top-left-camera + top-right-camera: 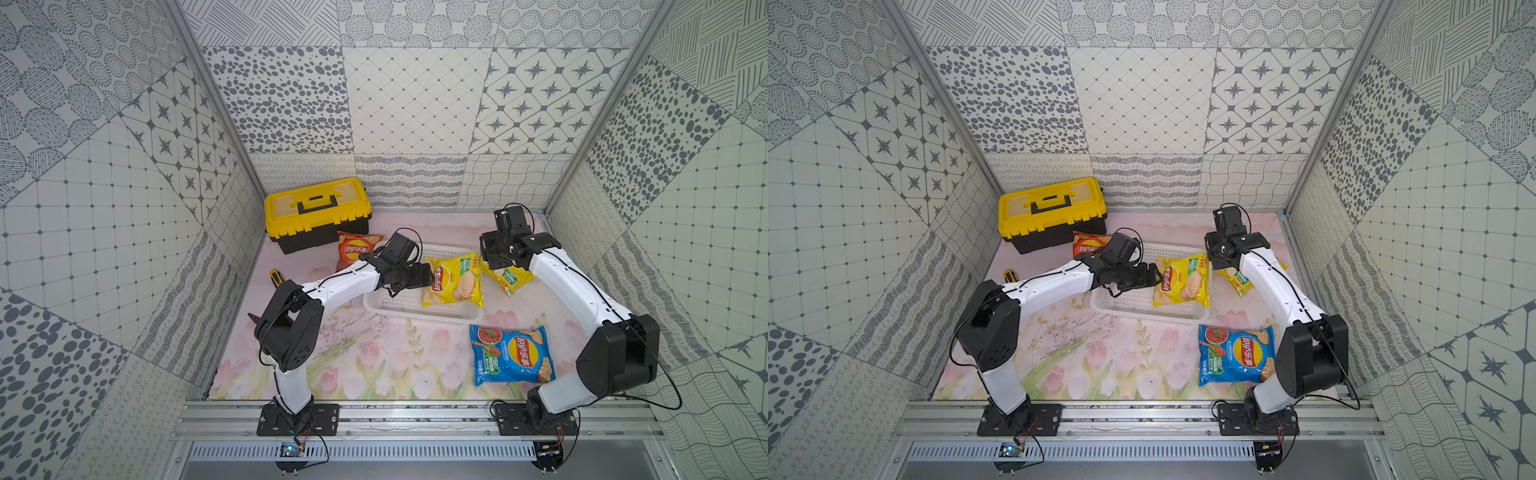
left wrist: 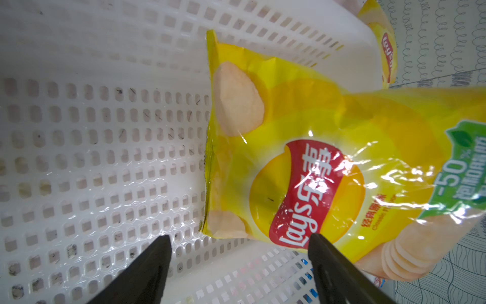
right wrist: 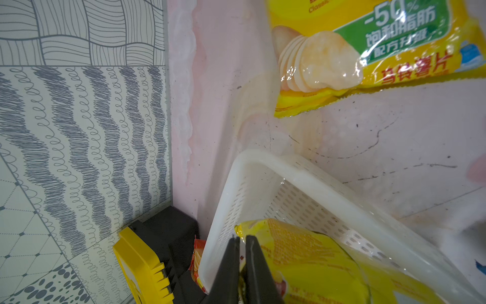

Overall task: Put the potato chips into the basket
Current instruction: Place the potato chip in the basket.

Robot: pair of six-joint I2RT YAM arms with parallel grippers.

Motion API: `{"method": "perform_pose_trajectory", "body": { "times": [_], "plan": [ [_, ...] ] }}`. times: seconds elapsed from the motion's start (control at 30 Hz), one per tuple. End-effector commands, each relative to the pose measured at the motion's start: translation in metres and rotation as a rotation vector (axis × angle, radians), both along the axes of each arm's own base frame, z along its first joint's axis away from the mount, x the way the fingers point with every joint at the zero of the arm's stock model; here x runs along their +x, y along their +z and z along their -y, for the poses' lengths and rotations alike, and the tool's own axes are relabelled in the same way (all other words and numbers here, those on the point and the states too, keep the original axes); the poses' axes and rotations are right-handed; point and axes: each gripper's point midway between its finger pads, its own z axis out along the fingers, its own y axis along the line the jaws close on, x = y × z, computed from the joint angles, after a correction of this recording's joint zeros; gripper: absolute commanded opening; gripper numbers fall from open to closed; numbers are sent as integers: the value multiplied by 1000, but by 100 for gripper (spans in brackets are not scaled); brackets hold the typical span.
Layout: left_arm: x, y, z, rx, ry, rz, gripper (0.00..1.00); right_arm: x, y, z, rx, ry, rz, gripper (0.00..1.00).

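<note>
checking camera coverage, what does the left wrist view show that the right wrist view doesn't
Left wrist only: the open left hand, the floor of the white perforated plastic basket, and the round red logo on the glossy yellow chip bag held over it.
Right wrist only: the right hand closed on that bag's edge, the yellow-and-black toolbox, and a sliver of red-orange chip bag.
Both: the basket, that bag, and the second yellow chip bag outside the basket.
</note>
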Motion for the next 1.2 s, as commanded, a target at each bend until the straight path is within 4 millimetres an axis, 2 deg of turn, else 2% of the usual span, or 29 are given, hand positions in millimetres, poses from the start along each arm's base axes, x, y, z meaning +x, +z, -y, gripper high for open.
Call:
{"method": "perform_pose_trajectory", "body": {
  "times": [0.0, 0.23, 0.33, 0.43, 0.5, 0.63, 0.8, 0.9, 1.03, 1.17],
  "plan": [
    [5, -9, 3, -7, -15, 11, 86, 2, 11, 2, -26, 44, 25, 15],
    [7, -22, 13, -59, -20, -44, 86, 4, 15, 1, -39, 121, 37, 33],
    [7, -26, 15, -67, -20, -62, 86, 3, 26, 7, -73, 150, 71, 41],
    [5, -29, 15, -66, -21, -71, 86, 0, 43, 10, -101, 198, 119, 44],
    [4, -29, 15, -64, -26, -73, 86, -3, 57, 4, -108, 263, 161, 45],
    [2, -27, 13, -57, -29, -69, 86, -19, 73, -26, -112, 453, 185, 45],
    [1, -26, 8, -40, -31, -72, 86, -47, 53, -57, -210, 650, 86, 44],
    [0, -25, 5, -32, -28, -74, 86, -58, 36, -69, -275, 719, 25, 43],
    [2, -12, -3, -35, -7, -44, 86, -69, 18, -71, -350, 755, -40, 44],
    [4, 6, -13, -28, 12, 3, 86, -72, 12, -68, -405, 765, -60, 50]
  ]
}}
